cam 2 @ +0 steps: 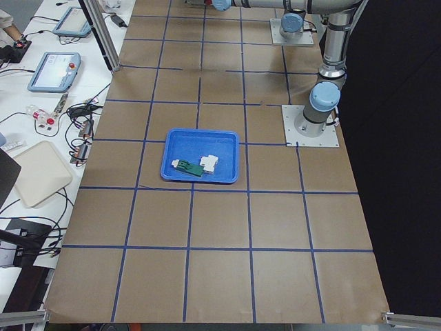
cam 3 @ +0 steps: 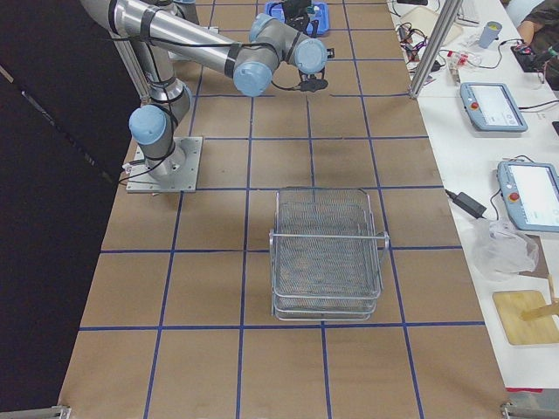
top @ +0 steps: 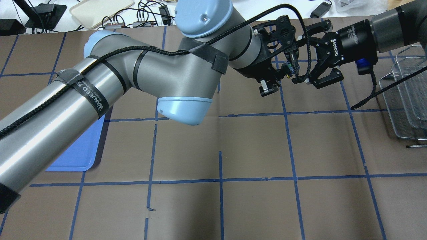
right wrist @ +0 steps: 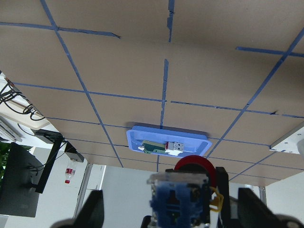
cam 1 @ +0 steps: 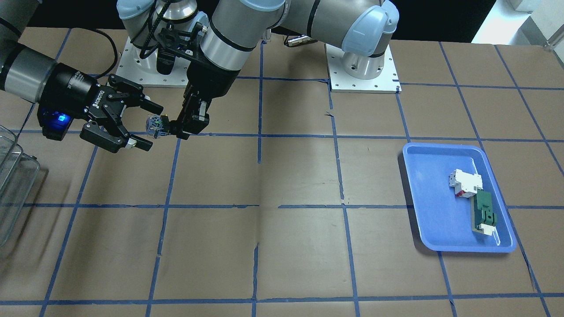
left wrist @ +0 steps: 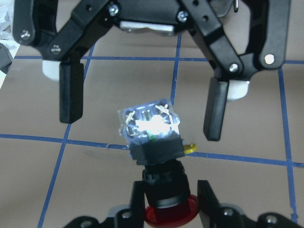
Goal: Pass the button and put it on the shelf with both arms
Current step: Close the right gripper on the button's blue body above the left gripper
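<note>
The button (cam 1: 155, 125) has a red cap, a black body and a blue-green base. It is held in the air over the table, on the robot's right side. My left gripper (cam 1: 176, 128) is shut on its cap end, which shows in the left wrist view (left wrist: 166, 209). The base (left wrist: 149, 126) points at my right gripper (cam 1: 150, 126), which is open with a finger on each side of the base and not touching it. The right wrist view shows the base (right wrist: 178, 199) close up. The wire shelf (cam 3: 327, 253) stands on the table beyond the right gripper (top: 298, 59).
A blue tray (cam 1: 432, 202) on the robot's left side holds a white block with red marks (cam 1: 465, 181) and a flat green-and-white part (cam 1: 484, 213). The shelf (top: 407, 96) sits at the table's right end. Both arm bases (cam 1: 363, 66) stand at the table's back edge.
</note>
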Available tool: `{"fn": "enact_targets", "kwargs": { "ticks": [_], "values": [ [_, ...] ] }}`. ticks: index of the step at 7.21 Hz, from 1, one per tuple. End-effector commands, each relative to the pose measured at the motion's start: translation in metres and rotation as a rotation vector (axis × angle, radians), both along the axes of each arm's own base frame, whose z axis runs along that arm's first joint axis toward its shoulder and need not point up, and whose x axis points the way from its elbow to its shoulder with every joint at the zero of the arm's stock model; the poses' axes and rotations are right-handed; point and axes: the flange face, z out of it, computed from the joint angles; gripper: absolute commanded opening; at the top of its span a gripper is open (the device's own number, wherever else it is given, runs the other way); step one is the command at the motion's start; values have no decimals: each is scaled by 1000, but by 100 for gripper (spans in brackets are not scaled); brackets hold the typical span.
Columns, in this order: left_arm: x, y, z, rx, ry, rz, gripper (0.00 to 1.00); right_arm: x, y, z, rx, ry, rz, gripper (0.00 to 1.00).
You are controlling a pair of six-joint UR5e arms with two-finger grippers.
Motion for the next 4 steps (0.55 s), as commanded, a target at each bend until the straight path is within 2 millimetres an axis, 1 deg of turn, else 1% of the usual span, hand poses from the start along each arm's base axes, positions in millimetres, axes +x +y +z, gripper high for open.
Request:
{"fn": "enact_targets", "kwargs": {
  "ticks": [1,3,4],
  "values": [
    [0,0,3,-5,4,0,0,1,3,-1,6,0,1,100],
    [0,0,4,-7,3,1,0,2,3,-1,8,-1,2,98],
    [0,0,4,-7,5,0,0,2,3,-1,7,-2,2,85]
  ]
}}
